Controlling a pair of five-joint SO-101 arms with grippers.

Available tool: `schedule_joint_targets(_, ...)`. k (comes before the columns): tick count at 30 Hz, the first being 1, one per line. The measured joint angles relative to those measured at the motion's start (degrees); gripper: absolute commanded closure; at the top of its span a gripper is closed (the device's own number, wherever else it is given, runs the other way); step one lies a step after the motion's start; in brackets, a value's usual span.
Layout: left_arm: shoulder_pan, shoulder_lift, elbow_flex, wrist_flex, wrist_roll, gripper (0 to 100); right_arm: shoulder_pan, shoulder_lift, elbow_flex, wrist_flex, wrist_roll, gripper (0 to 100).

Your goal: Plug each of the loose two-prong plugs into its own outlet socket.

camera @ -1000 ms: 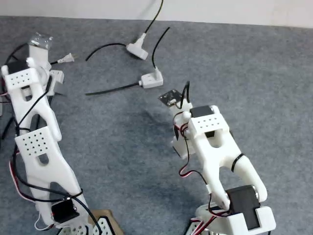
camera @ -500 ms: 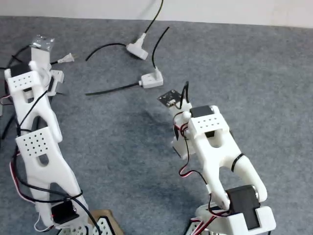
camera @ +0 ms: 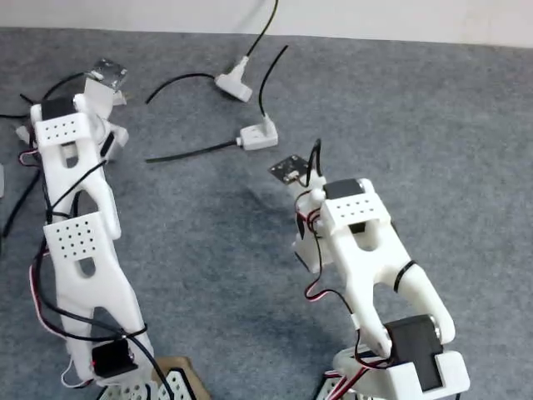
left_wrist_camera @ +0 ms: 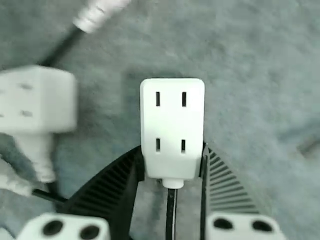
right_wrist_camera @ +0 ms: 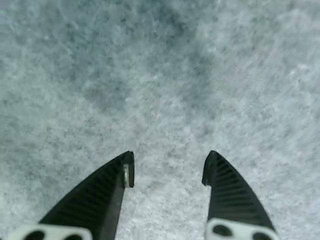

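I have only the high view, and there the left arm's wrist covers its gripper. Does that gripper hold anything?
Observer: Yes. In the left wrist view the left gripper is shut on a white outlet socket, gripped by its sides.
Operator: Is a plug already in that socket?
Observer: No. Its two pairs of slots are both empty.
Operator: And the right gripper?
Observer: The right gripper is open and holds nothing, above bare grey carpet.
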Motion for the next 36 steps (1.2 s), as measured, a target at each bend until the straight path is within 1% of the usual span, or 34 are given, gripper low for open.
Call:
schedule_joint_targets(3,3.2,0.3,-4.0,9.1,0.1,93,0.0,0.0,-1.6,2.8,0.4,76.8)
schedule_joint_targets(5,5.1,0.4,-5.8,12.3,1.5,93,0.1,0.0,-2.4,4.4,-0.7,76.8)
schedule_joint_targets(9,8.4,0.4,-6.6,13.3,6.7,93,3.9,-1.2,-2.5,5.2,-2.1,76.8)
schedule_joint_targets(13,9.2,-3.4,-3.9,13.3,10.3,93,8.7,-9.1,-2.5,6.5,-2.2,76.8)
schedule_joint_targets(16,11.0,-10.0,2.6,13.3,12.1,93,9.2,-16.0,-2.5,10.0,-1.9,76.8)
schedule_joint_targets(20,15.5,-20.3,15.1,13.4,13.2,93,9.8,-20.3,-0.5,11.0,-1.6,76.8)
schedule_joint_targets(24,20.6,-30.2,27.3,13.4,13.5,93,9.9,-21.3,6.2,9.1,0.4,76.8)
schedule_joint_targets(26,22.4,-34.0,32.5,13.4,13.9,93,11.4,-21.3,9.3,6.7,0.7,76.8)
schedule_joint_targets(32,25.1,-38.9,43.2,13.3,14.2,94,17.8,-21.3,16.0,2.4,5.9,76.8)
schedule_joint_targets(36,29.8,-39.5,48.8,13.3,14.6,94,20.7,-21.4,17.1,2.1,9.4,76.8)
